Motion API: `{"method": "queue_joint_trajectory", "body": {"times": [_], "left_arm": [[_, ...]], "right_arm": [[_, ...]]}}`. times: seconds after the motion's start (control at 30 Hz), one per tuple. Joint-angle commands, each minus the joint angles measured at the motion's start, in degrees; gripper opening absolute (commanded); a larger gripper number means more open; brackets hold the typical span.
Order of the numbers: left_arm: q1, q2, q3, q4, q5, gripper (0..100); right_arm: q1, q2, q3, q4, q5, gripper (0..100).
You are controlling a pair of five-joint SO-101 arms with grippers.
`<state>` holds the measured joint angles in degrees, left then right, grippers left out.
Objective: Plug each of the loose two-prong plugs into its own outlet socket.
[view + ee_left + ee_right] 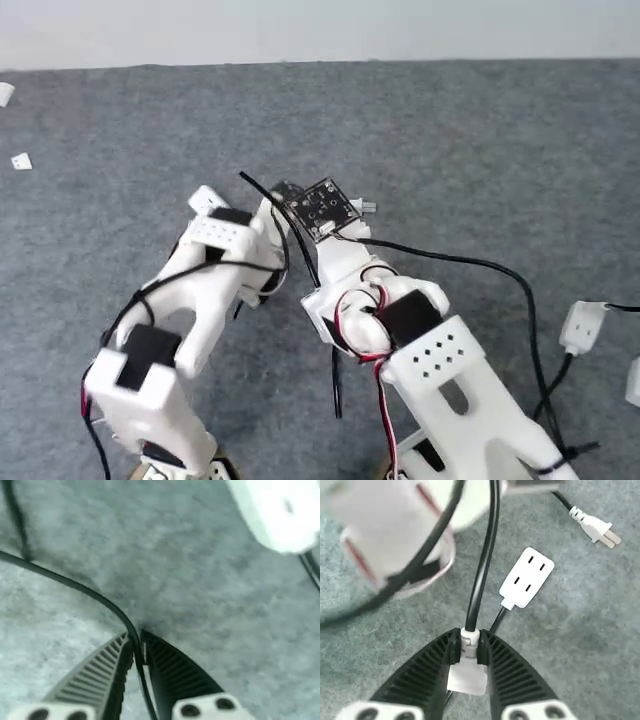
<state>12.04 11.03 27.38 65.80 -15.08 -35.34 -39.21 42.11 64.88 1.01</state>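
Right gripper (468,652) is clamping a white two-prong plug (467,676), cord end leading. The outlet block (526,577) is lying just ahead, slots facing up. Left gripper (136,647) is pinching the black cord (75,586).

The desk (480,150) is covered by a grey, felt-like mat. A pale wall (320,30) is seen along its far edge. A white scrap (4,94) is set at the left border, with a smaller white scrap (20,161) near it.
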Motion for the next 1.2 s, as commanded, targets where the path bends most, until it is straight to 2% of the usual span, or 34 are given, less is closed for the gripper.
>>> {"method": "queue_joint_trajectory", "body": {"times": [0.0,0.13,0.37,0.63,0.8,0.97,1.07,1.17], "left_arm": [[2.9,-10.0,8.4,-4.6,-0.9,1],[3.0,-14.4,12.0,-5.5,-1.3,1],[5.1,-15.2,14.7,-5.5,-9.3,1],[6.9,-15.2,16.0,-7.5,-9.5,1],[4.1,-15.2,14.9,-14.1,4.9,1],[-2.5,-15.2,13.5,-23.3,22.4,1],[-5.3,-15.2,14.0,-29.7,28.0,1],[-6.5,-15.2,15.0,-32.7,30.6,1]], "right_arm": [[0.8,0.8,-0.8,-1.5,0.1,0.8],[1.0,-0.4,-0.6,-1.2,0.0,0.8],[2.5,-0.5,-0.4,-1.2,-0.7,0.8],[3.2,-0.5,-0.4,-1.5,-1.9,0.8],[3.6,-0.5,-0.4,-2.7,-5.3,0.8],[9.2,-0.5,1.4,-8.5,-10.7,0.8],[10.7,-0.5,4.4,-13.8,-12.7,0.8],[10.5,-0.5,6.0,-17.5,-13.5,0.8]]}}
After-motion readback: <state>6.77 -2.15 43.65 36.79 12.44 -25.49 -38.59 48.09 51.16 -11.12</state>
